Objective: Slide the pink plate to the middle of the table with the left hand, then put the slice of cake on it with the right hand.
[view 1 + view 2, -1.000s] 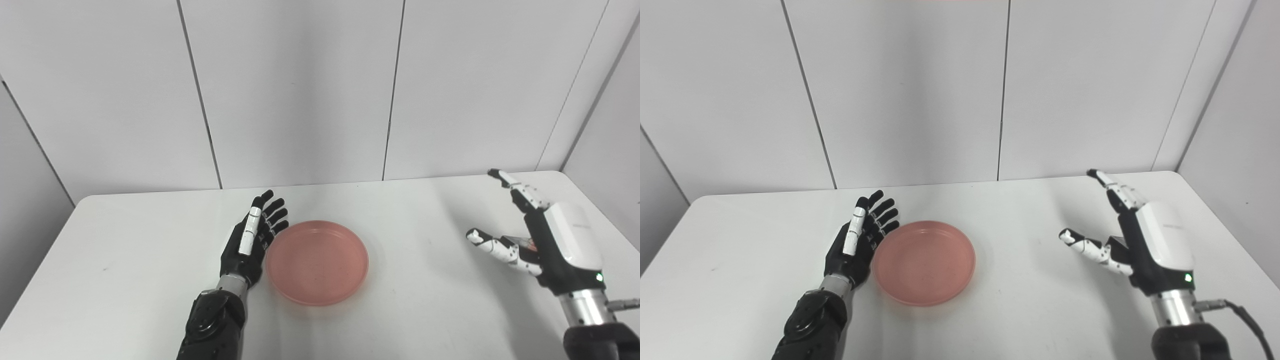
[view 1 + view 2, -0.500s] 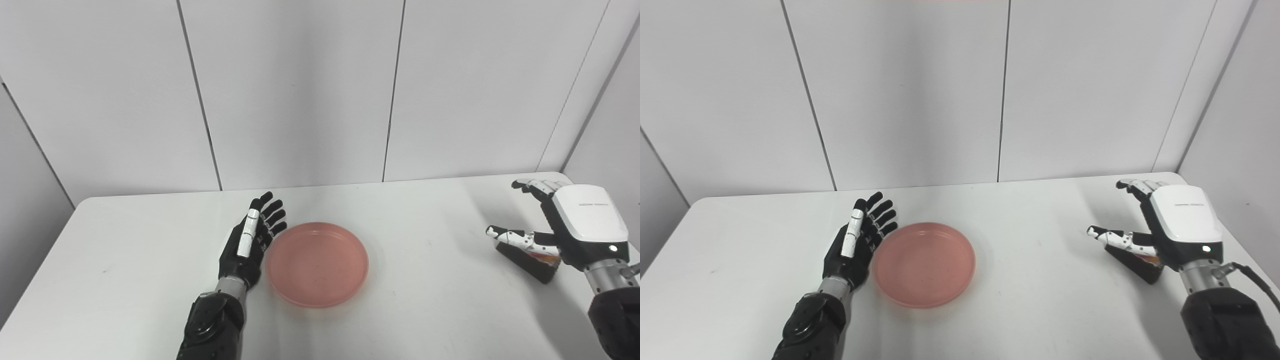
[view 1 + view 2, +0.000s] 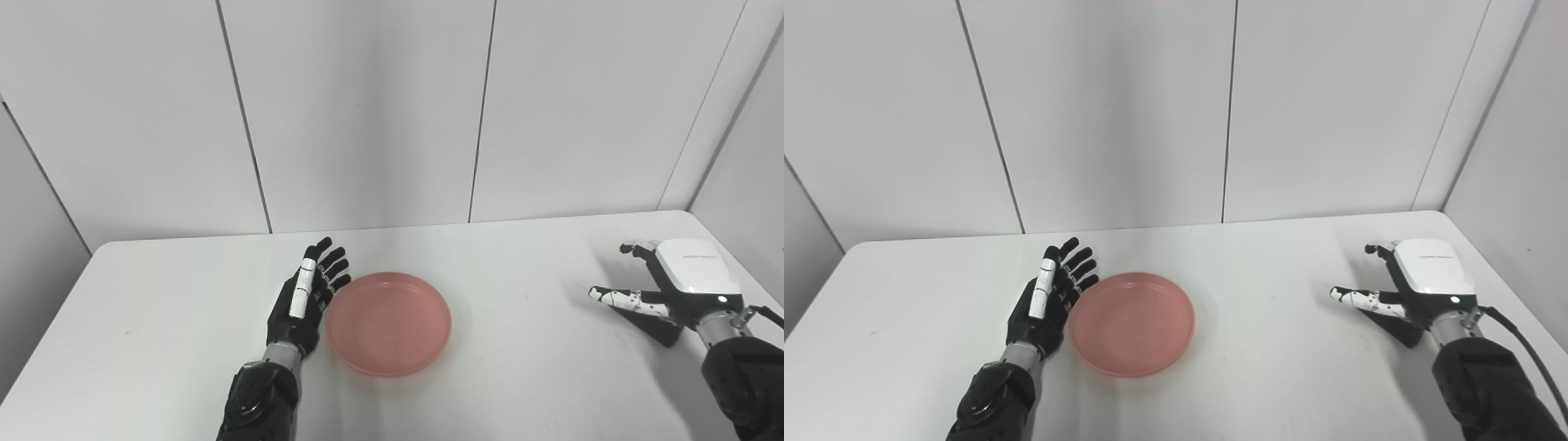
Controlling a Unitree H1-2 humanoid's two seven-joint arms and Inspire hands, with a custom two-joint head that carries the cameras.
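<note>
- Sitting near the middle of the table (image 3: 153, 318), the pink plate (image 3: 388, 321), so the sliding step judged done or all but done
- Resting on its edge just left of the plate, the left hand (image 3: 304, 300), fingers straight and spread, holding nothing, the fingertips touching or nearly touching the rim; cannot tell which
- Lying well to the right of the plate, near the table's right edge, the slice of cake (image 3: 652, 323), a dark wedge on the tabletop, mostly hidden under the right hand
- Hovering low over the cake, far right of the plate, the right hand (image 3: 677, 285), thumb stretched out along the top of the wedge on the side toward the plate, the other fingers curled down beyond it; not closed on the cake as far as seen, so taken as open, the grasp not yet made
- Left to do, by this reading: closing on the cake, lifting, carrying across to the plate, setting down inside the rim
- Worth minding: a soft wedge likely to crush or tip under a hard pinch, and a shallow plate free to skid if bumped
- Counted: one plate, one slice of cake, two hands, one table; nothing on the plate, nothing else on the tabletop
</note>
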